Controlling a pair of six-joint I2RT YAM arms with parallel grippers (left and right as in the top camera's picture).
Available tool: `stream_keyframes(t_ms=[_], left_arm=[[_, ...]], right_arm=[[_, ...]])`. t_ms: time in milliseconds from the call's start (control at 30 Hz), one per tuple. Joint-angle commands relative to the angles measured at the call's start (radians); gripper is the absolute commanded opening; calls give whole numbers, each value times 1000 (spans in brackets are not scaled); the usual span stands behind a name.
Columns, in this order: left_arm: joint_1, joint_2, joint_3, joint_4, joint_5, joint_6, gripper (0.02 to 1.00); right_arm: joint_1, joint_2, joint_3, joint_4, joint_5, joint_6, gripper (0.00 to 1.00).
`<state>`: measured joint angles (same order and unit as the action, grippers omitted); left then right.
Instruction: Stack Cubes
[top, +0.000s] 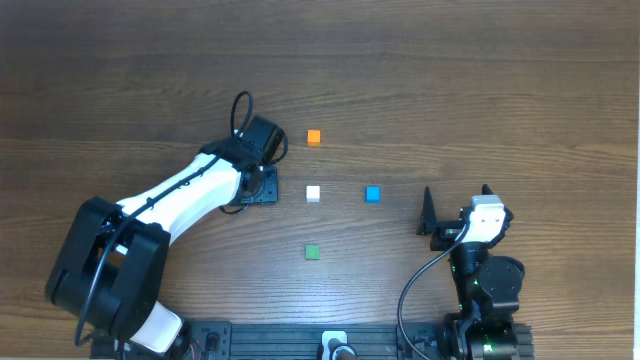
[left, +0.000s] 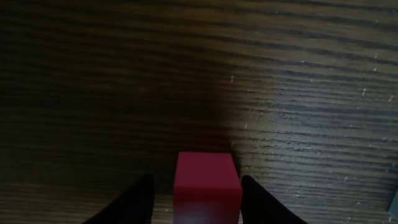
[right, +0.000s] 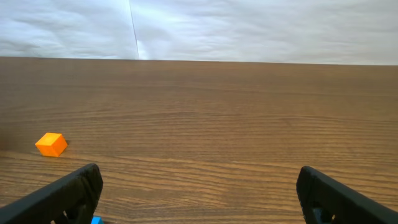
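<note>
A red cube (left: 207, 185) rests on the wooden table between the fingers of my left gripper (left: 199, 208), which is lowered to the table. One finger touches the cube's side and a thin gap shows at the other, so the gripper is open around it. In the top view the left gripper (top: 256, 186) covers that cube. An orange cube (top: 314, 137), a white cube (top: 313, 193), a blue cube (top: 373, 193) and a green cube (top: 312, 253) lie apart to its right. My right gripper (top: 455, 212) stands wide open near its base, empty, right of the blue cube.
The wooden table (top: 480, 90) stretches bare behind and to the right of the cubes. From the right wrist, the orange cube (right: 51, 144) lies far off, with a white wall (right: 249, 28) beyond the table's far edge.
</note>
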<state>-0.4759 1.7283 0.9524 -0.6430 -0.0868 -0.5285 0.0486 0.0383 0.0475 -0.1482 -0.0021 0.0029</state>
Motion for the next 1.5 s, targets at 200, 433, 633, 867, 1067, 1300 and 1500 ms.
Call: stream_keyframes(t_ms=[200,433,633,867,1067,1300,1500], left_arm=[[-20,16,19,14,-8,-4,439],[-19,16,19,14,-8,-4,384],[-19,16,19,14,-8,-4,329],[-19,16,19,7,-8,-4,237],[-20,7,24,4,-12,-30,183],[-79,-21,199,-140,-22,-109,119],[-203,29,378,-255,-23,-246,110]], right_arm=[[5,-7,-10,6,-8,0,991],[5,-7,-10,6,-8,0,993],[5,-7,-10,6,-8,0,993],[5,-7,-10,6,-8,0,993],[5,-7,-10,6,-8,0,991],[5,-7,-10,6,-8,0,993],[5,-7,-10,6,-8,0,993]])
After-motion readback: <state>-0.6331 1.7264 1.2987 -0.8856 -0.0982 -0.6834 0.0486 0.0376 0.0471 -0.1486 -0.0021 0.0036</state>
